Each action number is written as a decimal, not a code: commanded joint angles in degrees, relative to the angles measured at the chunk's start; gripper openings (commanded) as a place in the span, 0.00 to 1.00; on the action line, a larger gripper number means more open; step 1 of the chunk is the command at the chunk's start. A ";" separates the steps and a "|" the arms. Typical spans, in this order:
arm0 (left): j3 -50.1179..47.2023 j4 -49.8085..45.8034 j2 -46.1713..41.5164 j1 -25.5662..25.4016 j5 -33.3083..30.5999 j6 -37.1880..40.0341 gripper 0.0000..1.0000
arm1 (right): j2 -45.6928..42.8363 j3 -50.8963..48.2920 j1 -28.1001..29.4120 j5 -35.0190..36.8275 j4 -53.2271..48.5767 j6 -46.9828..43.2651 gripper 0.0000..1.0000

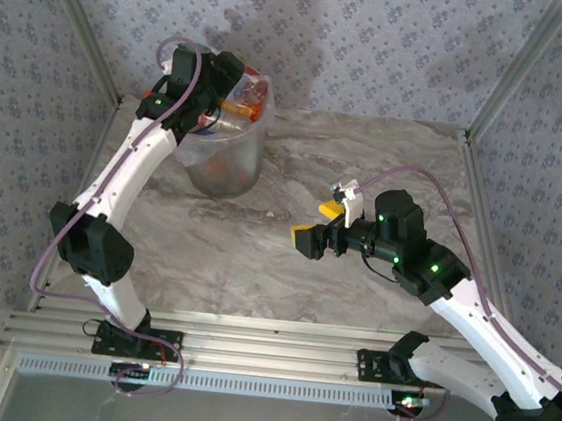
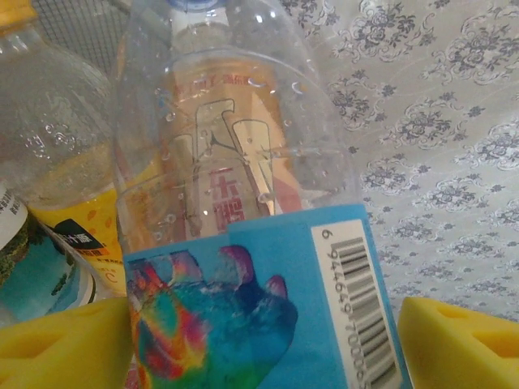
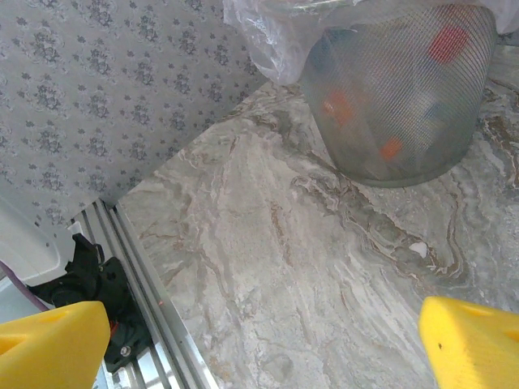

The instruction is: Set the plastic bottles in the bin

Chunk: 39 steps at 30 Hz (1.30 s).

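**With a Bottle at the Bin's Mouth, the Drop Could Go Astray**

The left pincer (image 1: pixel 221 92) reaches into the top of the bin (image 1: pixel 228 160), which stands at the far left of the table (image 1: pixel 276 260). Between its yellow pads (image 2: pixel 57 348) sits a clear bottle with a blue label (image 2: pixel 243 267). The pads flank it closely, and I cannot tell whether they press it or have let go. The right pincer (image 3: pixel 259 340) gapes wide with nothing in it, above the table and well apart from the bin.

Likely trouble, as I judge it:
- The bottle may cling to a soft pad by its label and ride up with the arm instead of falling.
- The heap looks high, so a released bottle could settle on top, roll and tip over the rim.
- The loose clear bag (image 3: pixel 259 32) lining the bin could catch on the pincer and be dragged out.
- A sideways pull by the arm could rock or topple the tall bin.

Counted:
- One bin, two arms and two pincers.
- Three bottles are plain from the left wrist: the blue-labelled one, a bottle with a yellow label (image 2: pixel 73 219) and a bottle with a sea-green label (image 2: pixel 24 267).
- An orange label seen through the clear plastic may be a fourth.
- Through the bin's wall more show as red and orange blurs, too vague to number.
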 commanded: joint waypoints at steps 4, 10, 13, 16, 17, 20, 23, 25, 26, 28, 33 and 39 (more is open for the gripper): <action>-0.74 0.90 -4.82 -0.74 -1.39 0.07 0.84 | -0.07 -0.23 0.43 0.04 0.54 0.46 1.00; -3.57 0.91 -8.78 -2.48 -3.20 1.20 0.93 | 0.27 -0.29 0.46 -0.11 0.82 0.53 1.00; -5.74 0.71 -11.40 -2.88 -4.94 2.46 0.97 | 0.35 -0.45 0.47 -0.17 0.86 0.56 1.00; -7.71 0.54 -14.10 -2.83 -6.84 4.26 1.00 | 0.67 -0.54 0.45 -0.16 0.95 0.59 1.00; -8.04 0.44 -14.77 -2.89 -7.21 5.08 1.00 | 0.71 -0.55 0.47 -0.15 0.90 0.55 1.00; -7.42 -0.30 -15.92 -2.75 -6.74 10.13 1.00 | 0.78 -0.34 0.52 0.88 0.61 0.68 1.00; -6.74 -0.49 -16.71 -1.97 -1.74 17.24 1.00 | 0.77 -0.35 0.52 2.12 0.26 0.77 1.00; -6.23 -1.47 -17.15 -1.79 1.76 23.15 1.00 | 0.59 -0.43 0.52 2.64 0.04 0.77 1.00; -6.11 -2.72 -17.60 -1.82 2.87 25.88 1.00 | 0.42 -0.50 0.52 2.87 -0.03 0.72 1.00; -7.53 -3.20 -18.88 -1.74 5.96 31.59 1.00 | 0.15 -0.62 0.51 3.29 0.03 0.50 1.00; -15.07 -3.76 -24.30 -1.74 14.47 44.89 1.00 | -0.20 -0.47 -0.01 4.53 -0.43 -0.25 1.00; -25.13 -5.17 -32.98 -1.74 17.31 52.75 1.00 | -0.31 -1.06 -1.03 10.90 0.12 -0.63 1.00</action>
